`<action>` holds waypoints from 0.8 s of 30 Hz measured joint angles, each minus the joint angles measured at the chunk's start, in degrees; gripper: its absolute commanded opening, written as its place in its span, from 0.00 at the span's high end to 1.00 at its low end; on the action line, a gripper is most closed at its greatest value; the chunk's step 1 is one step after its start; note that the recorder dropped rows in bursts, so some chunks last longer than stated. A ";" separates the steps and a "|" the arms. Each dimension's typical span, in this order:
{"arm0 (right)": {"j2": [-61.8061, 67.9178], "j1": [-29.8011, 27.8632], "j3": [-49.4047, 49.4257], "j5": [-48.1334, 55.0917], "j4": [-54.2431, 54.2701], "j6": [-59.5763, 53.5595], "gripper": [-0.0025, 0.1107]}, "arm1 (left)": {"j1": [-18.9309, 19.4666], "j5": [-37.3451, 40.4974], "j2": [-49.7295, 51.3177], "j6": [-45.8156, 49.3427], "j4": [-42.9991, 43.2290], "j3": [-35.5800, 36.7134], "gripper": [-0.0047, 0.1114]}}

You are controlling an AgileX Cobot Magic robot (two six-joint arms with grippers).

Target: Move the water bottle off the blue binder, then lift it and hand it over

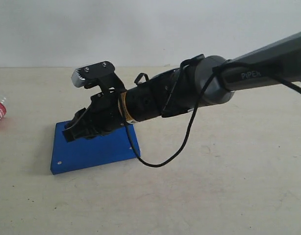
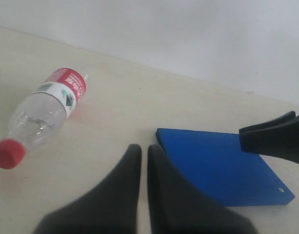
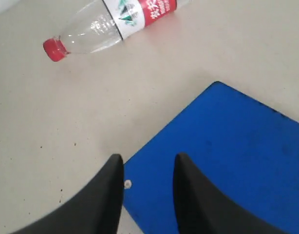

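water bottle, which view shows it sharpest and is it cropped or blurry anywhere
Left wrist view: water bottle whole and sharpest, no glare. Right wrist view: sharp, base cut by the frame. Exterior view: only a blurry sliver at the edge.

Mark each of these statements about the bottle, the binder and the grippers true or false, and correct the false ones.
1. The water bottle lies on its side on the table. True.
2. The water bottle rests on top of the blue binder. False: it lies on the table, apart from the binder.
3. The bottle's cap is red. True.
4. The right gripper is clamped on the bottle. False: its jaws are apart with nothing between them, and it is over a corner of the binder.
5. The blue binder lies flat on the table. True.
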 measured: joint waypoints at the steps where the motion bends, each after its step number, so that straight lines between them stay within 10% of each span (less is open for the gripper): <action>1: 0.23 0.03 -0.80 -0.02 0.25 0.00 0.75 | 0.00 0.00 0.00 0.00 0.00 0.00 0.92; 4: 0.83 0.43 -4.95 -0.17 1.49 0.76 0.98 | 0.00 0.00 0.00 0.00 0.00 0.00 0.92; 16: -8.61 -5.44 -14.46 -15.47 0.49 14.56 0.98 | 0.00 0.00 0.00 0.11 0.39 0.00 0.92; 24: -29.82 -8.24 -14.54 -5.49 -14.15 15.88 0.98 | 0.00 -10.54 0.00 -1.41 -4.39 0.00 0.92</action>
